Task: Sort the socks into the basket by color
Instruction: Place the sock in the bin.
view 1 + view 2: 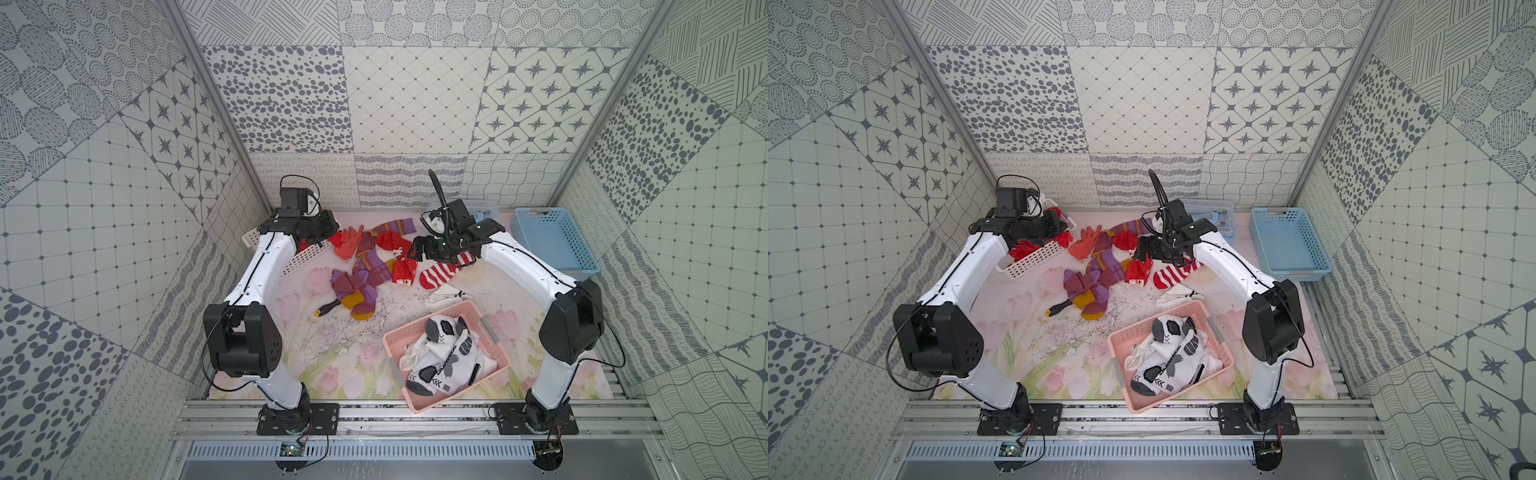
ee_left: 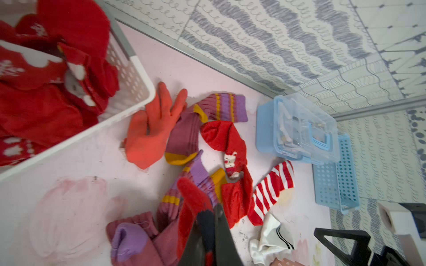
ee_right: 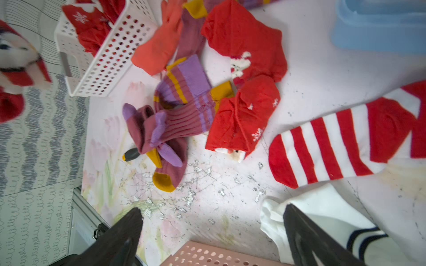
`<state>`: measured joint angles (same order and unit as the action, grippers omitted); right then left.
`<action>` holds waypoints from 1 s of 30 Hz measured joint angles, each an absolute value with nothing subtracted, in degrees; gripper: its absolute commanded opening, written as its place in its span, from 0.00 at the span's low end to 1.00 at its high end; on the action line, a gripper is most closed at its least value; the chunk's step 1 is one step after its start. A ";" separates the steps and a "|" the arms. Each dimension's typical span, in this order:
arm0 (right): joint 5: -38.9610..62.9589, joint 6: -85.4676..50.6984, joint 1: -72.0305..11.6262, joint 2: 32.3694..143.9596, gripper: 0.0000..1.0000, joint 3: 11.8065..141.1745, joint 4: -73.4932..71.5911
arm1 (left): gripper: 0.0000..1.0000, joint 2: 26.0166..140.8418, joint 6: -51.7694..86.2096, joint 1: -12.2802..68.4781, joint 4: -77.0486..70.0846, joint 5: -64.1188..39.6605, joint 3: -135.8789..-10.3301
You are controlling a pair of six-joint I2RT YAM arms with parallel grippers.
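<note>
Socks (image 3: 182, 115): soft, light, limp; best pinched at a raised fold. Left tool (image 2: 207, 230) clamped on red sock (image 2: 191, 202); right tool (image 3: 212, 230) spread wide, empty.

Both top views: high overhead, looking down on the whole table (image 1: 478, 291), nearly identical framing. Left wrist view: close, oblique, toward the far wall. Right wrist view: close, looking down. Both wrist views share the sock pile (image 2: 207, 147) (image 3: 196, 96).

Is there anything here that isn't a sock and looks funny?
Yes. An orange glove lies among the socks beside the white basket, and a screwdriver pokes out from under the purple socks. Neither is a sock. The mat looks scratched.
</note>
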<state>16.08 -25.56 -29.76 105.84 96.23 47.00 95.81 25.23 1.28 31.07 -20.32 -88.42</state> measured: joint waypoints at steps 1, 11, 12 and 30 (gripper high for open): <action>15.94 -25.43 -29.47 106.24 0.98 96.23 47.33 | 0.00 96.40 24.86 0.49 31.38 -19.84 -88.90; 14.96 -23.33 -26.83 110.30 0.98 97.58 48.31 | 0.00 106.34 20.82 -7.94 34.02 -11.77 -98.10; 15.00 -23.20 -26.57 110.83 0.98 97.62 48.31 | 0.00 107.63 20.40 -8.51 34.35 -10.90 -99.29; 6.50 -19.90 -21.89 119.31 0.98 102.26 50.28 | 0.28 126.54 16.14 -12.49 39.88 1.52 -111.94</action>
<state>6.50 -19.90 -21.89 119.31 102.26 50.28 126.54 16.14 -12.49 39.88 1.52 -111.94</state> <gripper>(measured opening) 0.979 0.189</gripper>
